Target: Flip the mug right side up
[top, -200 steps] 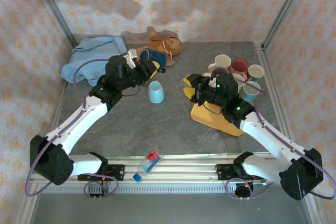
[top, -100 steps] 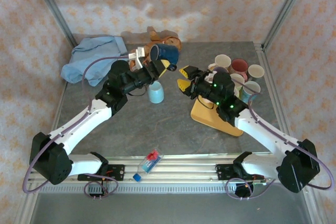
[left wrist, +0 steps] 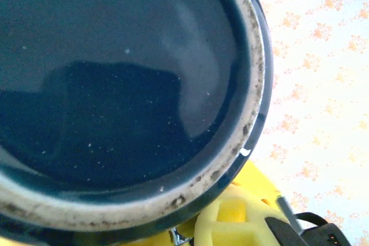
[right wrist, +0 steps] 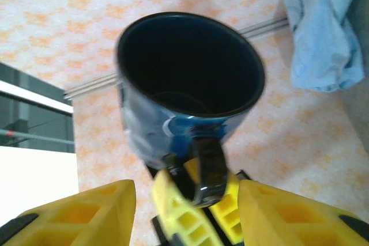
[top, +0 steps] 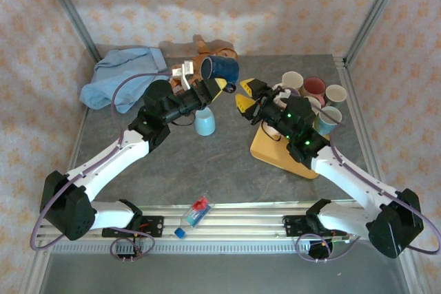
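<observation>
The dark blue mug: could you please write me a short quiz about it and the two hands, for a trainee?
1. True or false: the dark blue mug is up in the air, clear of the table.
2. By which part does the left hand hold it? A: the handle. B: the rim. C: the base.
3. Fill in: the right hand, close beside the mug, has its jaws ___.
Key: 1 true; 2 A; 3 open.
</observation>
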Controlling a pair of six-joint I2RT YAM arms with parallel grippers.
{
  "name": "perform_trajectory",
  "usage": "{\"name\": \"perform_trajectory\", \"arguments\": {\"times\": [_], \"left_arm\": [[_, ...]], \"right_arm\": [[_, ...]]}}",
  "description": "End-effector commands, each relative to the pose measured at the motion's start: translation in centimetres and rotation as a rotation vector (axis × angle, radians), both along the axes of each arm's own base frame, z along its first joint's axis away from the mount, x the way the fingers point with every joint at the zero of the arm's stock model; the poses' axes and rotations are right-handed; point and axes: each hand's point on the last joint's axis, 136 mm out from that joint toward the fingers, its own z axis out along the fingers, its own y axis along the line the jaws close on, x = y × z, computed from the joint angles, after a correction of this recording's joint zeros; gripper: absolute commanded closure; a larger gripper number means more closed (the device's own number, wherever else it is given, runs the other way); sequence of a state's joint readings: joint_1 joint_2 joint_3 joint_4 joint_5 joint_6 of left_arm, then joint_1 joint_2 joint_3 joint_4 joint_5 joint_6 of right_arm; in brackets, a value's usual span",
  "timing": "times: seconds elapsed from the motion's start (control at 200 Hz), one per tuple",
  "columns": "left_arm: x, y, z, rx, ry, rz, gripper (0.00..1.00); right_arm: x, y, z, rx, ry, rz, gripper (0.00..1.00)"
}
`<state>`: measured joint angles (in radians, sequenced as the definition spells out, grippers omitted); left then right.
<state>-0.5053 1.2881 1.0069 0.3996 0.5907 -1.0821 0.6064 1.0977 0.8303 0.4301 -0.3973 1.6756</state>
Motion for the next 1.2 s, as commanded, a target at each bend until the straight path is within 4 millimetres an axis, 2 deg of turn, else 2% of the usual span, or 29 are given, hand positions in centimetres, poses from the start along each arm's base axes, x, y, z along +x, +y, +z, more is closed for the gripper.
{"name": "perform_trajectory", "arguments": {"times": [0.0, 0.185, 0.36, 0.656, 0.766, 0.791, 0.946, 1.196], "left_arm": [[-1.1, 0.3, 5.0, -0.054, -0.172, -0.003, 1.00], [-1.2, 0.5, 5.4, -0.062, -0.185, 0.005, 1.00], [-1.2, 0.4, 5.5, -0.060, -0.186, 0.001, 1.00], [-1.7, 0.7, 5.6, -0.079, -0.178, 0.000, 1.00], [-1.7, 0.7, 5.6, -0.090, -0.174, -0.005, 1.00], [-1.8, 0.7, 5.6, -0.092, -0.173, -0.007, 1.00], [-1.9, 0.7, 5.6, -0.099, -0.167, -0.008, 1.00], [-2.0, 0.7, 5.3, -0.111, -0.159, -0.010, 1.00]], "right_arm": [[-0.2, -0.1, 1.8, 0.041, -0.052, -0.018, 0.51], [-0.4, 1.5, 1.4, 0.034, -0.040, 0.016, 0.51], [-0.2, 1.6, 1.2, 0.031, -0.037, 0.009, 0.51], [0.5, 2.0, 1.5, 0.047, -0.051, 0.002, 0.58], [0.5, 2.1, 2.4, 0.064, -0.067, 0.005, 0.59], [1.0, 2.5, 1.6, 0.054, -0.054, 0.005, 0.60], [1.4, 2.7, 2.1, 0.070, -0.067, -0.002, 0.62], [2.0, 2.9, 2.4, 0.109, -0.079, -0.029, 0.76]]}}
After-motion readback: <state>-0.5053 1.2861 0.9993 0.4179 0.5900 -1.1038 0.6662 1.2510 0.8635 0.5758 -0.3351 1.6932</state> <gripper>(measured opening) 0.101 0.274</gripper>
